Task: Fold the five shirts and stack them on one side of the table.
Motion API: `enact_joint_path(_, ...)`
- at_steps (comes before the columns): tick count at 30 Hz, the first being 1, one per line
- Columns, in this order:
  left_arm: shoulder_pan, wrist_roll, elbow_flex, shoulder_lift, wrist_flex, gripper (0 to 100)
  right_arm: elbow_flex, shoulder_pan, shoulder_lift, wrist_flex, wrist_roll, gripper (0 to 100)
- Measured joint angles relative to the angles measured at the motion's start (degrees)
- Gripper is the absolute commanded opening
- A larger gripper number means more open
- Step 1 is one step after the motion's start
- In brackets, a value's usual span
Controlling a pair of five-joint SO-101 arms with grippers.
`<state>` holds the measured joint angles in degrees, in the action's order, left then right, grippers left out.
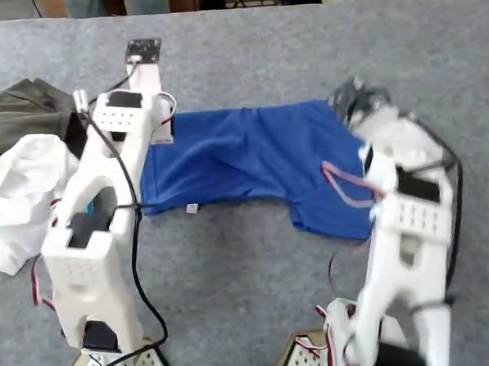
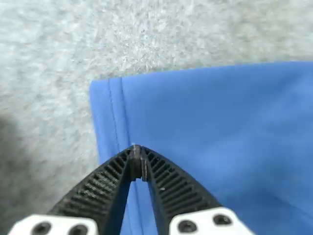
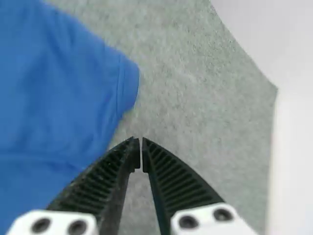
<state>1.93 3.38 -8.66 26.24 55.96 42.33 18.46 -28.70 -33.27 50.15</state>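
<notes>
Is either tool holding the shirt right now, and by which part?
Right tool is shut over bare table, holding nothing. Left tool is shut at the hemmed edge of the blue shirt; a pinch cannot be confirmed.

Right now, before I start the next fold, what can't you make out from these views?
High view: the left arm covers one end of the blue shirt, the right arm the other.
Left wrist view: whether the left gripper pinches fabric; its shut tips hide the contact.
High view: the white shirt and olive garment run off the edge, partly behind the left arm.
</notes>
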Motion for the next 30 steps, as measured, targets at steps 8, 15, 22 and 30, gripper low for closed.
enact_joint_path(8,-0.1,0.8,-2.4,6.5,-2.4,3,-35.6,-1.5,37.9,-12.7,-15.4,1.6)
enact_joint_path(15,-0.7,3.3,-3.7,9.9,-6.9,3,-65.6,-2.0,68.9,-19.5,-21.6,1.6)
enact_joint_path(22,-3.4,3.9,-4.8,10.6,-7.3,3,-96.7,-1.2,90.5,-34.7,-22.3,1.6)
enact_joint_path(30,-4.6,3.9,-6.5,10.6,-5.4,3,-123.2,0.2,105.5,-43.4,-20.9,1.6)
